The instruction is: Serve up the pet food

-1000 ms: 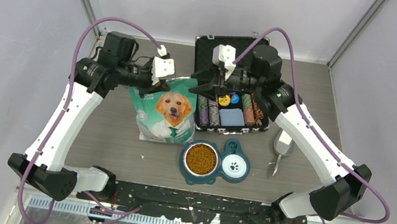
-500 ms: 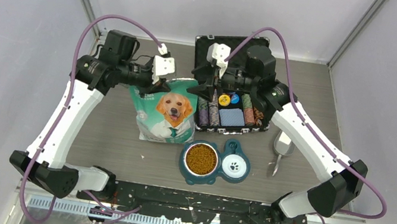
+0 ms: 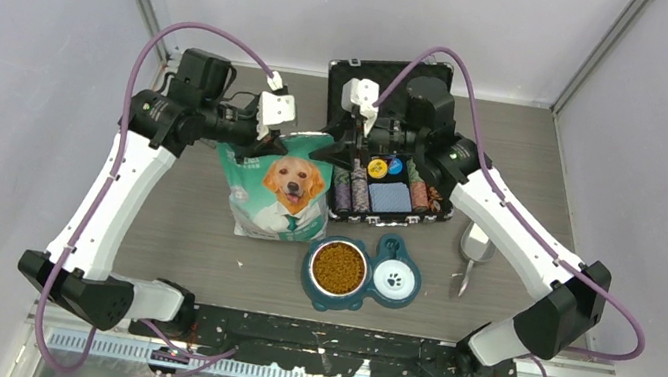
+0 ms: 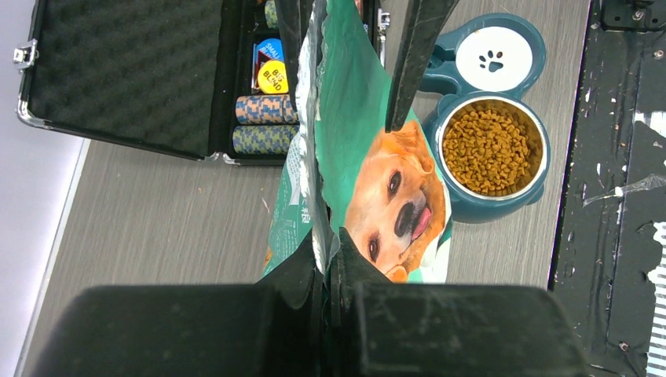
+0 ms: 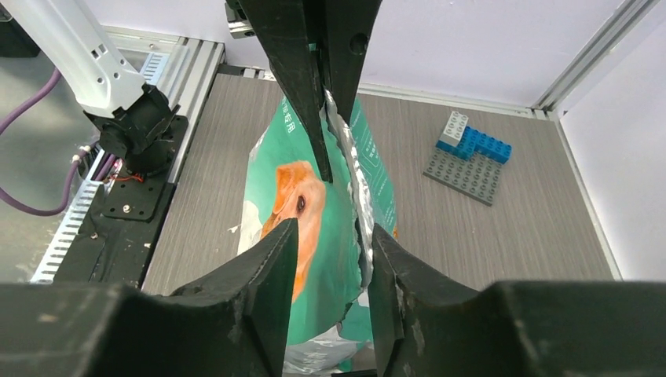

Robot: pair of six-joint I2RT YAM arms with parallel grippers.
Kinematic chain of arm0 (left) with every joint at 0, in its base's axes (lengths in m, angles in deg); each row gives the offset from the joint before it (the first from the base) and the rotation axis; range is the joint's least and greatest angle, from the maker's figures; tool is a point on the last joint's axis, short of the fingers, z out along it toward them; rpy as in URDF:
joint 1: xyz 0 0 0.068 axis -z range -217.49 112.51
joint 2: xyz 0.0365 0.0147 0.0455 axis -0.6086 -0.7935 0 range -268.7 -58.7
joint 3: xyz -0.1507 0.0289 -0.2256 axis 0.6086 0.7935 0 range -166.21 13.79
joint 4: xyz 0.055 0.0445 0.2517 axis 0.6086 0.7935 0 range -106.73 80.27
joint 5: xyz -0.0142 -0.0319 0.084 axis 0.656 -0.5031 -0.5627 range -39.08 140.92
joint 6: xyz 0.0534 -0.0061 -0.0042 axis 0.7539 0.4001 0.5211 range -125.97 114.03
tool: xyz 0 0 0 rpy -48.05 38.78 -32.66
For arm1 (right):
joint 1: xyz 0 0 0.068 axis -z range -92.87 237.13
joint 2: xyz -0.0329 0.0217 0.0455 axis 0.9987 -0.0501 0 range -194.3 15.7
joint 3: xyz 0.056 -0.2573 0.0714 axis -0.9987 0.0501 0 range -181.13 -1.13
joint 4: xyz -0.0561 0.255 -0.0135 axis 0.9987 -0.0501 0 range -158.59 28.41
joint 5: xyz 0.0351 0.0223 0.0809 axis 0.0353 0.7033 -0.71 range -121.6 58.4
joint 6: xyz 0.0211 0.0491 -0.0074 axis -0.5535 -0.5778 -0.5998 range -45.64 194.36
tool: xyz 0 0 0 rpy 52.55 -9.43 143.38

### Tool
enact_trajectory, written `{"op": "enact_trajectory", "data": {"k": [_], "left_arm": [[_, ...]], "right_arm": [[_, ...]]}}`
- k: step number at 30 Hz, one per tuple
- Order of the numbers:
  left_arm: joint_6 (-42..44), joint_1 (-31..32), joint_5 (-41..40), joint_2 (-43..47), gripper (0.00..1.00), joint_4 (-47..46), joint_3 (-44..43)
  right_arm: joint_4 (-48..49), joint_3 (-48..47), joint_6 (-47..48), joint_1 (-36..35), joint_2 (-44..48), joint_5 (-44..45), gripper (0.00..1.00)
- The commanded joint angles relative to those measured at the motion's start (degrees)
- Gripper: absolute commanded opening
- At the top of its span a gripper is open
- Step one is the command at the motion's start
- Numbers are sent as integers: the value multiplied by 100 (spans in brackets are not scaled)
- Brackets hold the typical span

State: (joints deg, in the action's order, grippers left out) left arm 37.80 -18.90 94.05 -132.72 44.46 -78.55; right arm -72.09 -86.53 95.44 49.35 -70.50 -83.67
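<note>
Seen from the top camera, the right gripper (image 3: pixel 329 145) has shifted slightly left since a second ago and is still at the top right corner of the bag (image 3: pixel 284 191). Its elbow has swung inward with it. The left gripper (image 3: pixel 264 142) stays at the bag's top left corner. The bag, the scoop (image 3: pixel 472 251) and the teal double feeder (image 3: pixel 388 250) lie where they did. The pet food (image 3: pixel 339 267) is a level, orange-brown bed of small pellets filling the feeder's left bowl, near the front of the table (image 3: pixel 182 225) and just beside the bag's lower right corner. The white paw-print dish (image 3: pixel 394 279) sits to its right. In the left wrist view, the left gripper (image 4: pixel 328 251) is clamped tight on the bag's silver-lined top edge. The right gripper's two fingers stand on either side of that same edge farther along. The pet food (image 4: pixel 491 145) shows as distinct round pieces inside a steel rim. In the right wrist view, the right gripper (image 5: pixel 334 232) has its jaws partway apart, straddling the bag's opened top without pinching it. The left gripper pinches the edge beyond, and toy bricks (image 5: pixel 471 153) lie on the table past the bag.
</note>
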Motion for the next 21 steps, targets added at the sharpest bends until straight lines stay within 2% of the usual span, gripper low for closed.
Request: {"op": "enact_trajectory", "data": {"k": [1,3,5,13,18,19,20,21], "left_arm": [[-136,15,337,47,0,70,-162],[-112,13,337,68,0,46,-127],[-103,14,332,80,0,18,-100],[-105,13,288,54,0,59,-127],[-123,13,294,49,0,44,-127],[-125,13,292,51,0,38,-127],[-122,14,293,40,0,40,-131],[-131,13,292,37,0,49,-135]], "right_arm": [[94,-273,-10,-28,-53,-121,39],[103,-292,-28,-28,-77,-156,29],[110,-322,-65,-32,-81,-204,25],[251,-285,-335,-25,-20,-390,27],[259,-297,-394,-28,-34,-541,23],[272,-300,-440,-28,-40,-552,19],[350,-296,-501,-28,-43,-546,9],[406,-291,-643,-28,-45,-522,7]]}}
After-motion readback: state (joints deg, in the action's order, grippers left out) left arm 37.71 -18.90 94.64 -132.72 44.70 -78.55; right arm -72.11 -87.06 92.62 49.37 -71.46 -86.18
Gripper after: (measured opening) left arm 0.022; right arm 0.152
